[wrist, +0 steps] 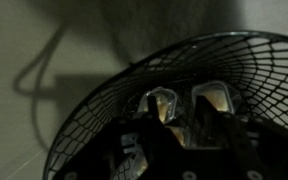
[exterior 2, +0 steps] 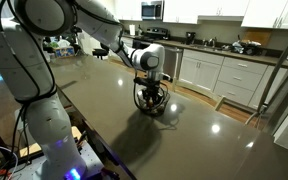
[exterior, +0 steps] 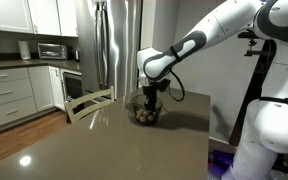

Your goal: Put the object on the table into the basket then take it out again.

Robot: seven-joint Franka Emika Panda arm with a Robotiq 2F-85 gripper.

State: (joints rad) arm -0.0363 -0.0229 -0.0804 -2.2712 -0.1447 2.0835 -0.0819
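basket (wrist: pixel 252 68) cropped by edge, fingers (wrist: pixel 162 104) blurred

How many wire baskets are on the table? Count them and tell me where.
1. The basket stands on the dark table, with the claw reaching inside it. No second basket shows, and none seems hidden.

Hand (exterior: pixel 150 106) down inside wire basket (exterior: pixel 137 112) on dark table (exterior: pixel 104 145); steel fridge (exterior: pixel 119 40) behind.

Glare spots on glossy table (exterior: pixel 104 145); wrist view dim, blurry.
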